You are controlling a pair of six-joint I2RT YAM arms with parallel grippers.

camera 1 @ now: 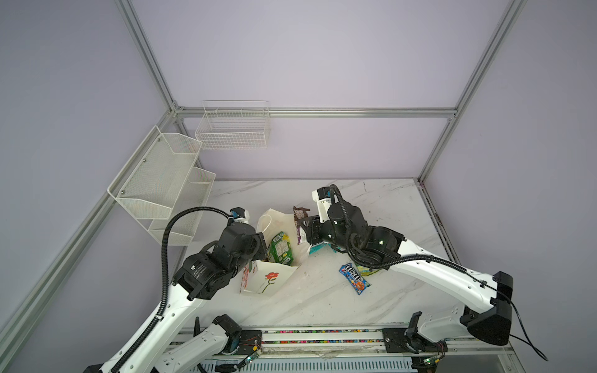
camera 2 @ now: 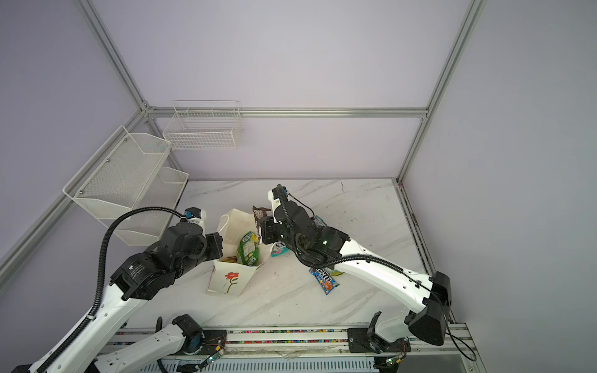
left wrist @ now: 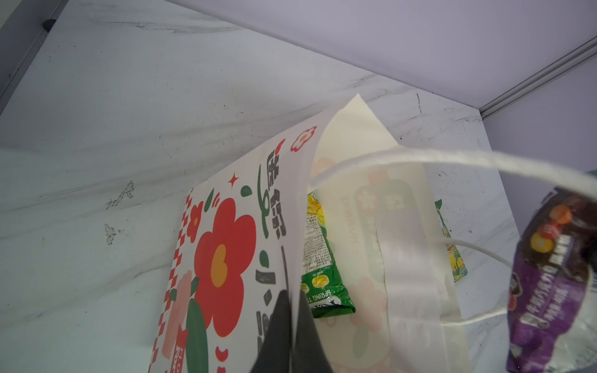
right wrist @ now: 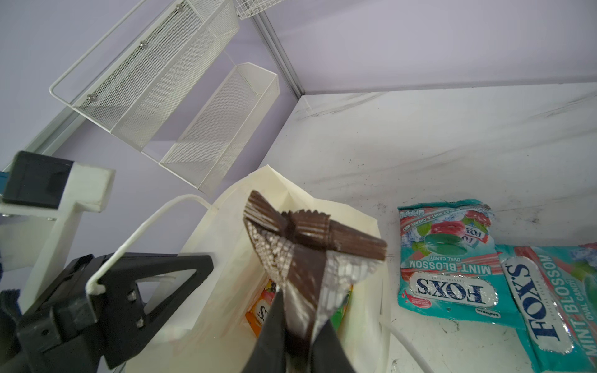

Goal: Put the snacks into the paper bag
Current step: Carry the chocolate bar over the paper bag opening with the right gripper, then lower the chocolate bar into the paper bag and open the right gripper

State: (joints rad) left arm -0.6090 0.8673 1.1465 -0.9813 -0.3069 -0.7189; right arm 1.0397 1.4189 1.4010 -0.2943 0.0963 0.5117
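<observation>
The cream paper bag (camera 1: pixel 268 281) (camera 2: pixel 229 281) with red flower prints stands open at mid-table. My left gripper (left wrist: pixel 294 310) (camera 1: pixel 262 247) is shut on the bag's (left wrist: pixel 226 242) left wall at the rim. My right gripper (right wrist: pixel 298 323) (camera 1: pixel 303 229) is opening on the dark brown bar (right wrist: pixel 307 252) (camera 1: pixel 300 222) (camera 2: pixel 260 214), hanging over the bag's (right wrist: pixel 223 258) mouth. A green pouch (camera 1: pixel 281 248) (left wrist: pixel 319 258) and an orange pouch (right wrist: pixel 263 306) lie inside. Two teal pouches (right wrist: pixel 449 264) (right wrist: pixel 555 306) lie beside the bag. The blue M&M's packet (camera 1: pixel 354 277) (camera 2: pixel 324 280) rests on another green pouch (camera 1: pixel 366 270).
White mesh baskets (camera 1: pixel 161 184) hang on the left wall and a wire basket (camera 1: pixel 232 129) on the back wall. The marble table (camera 1: pixel 323 306) ends at aluminium frame rails on the right and at the rail with the arm bases in front.
</observation>
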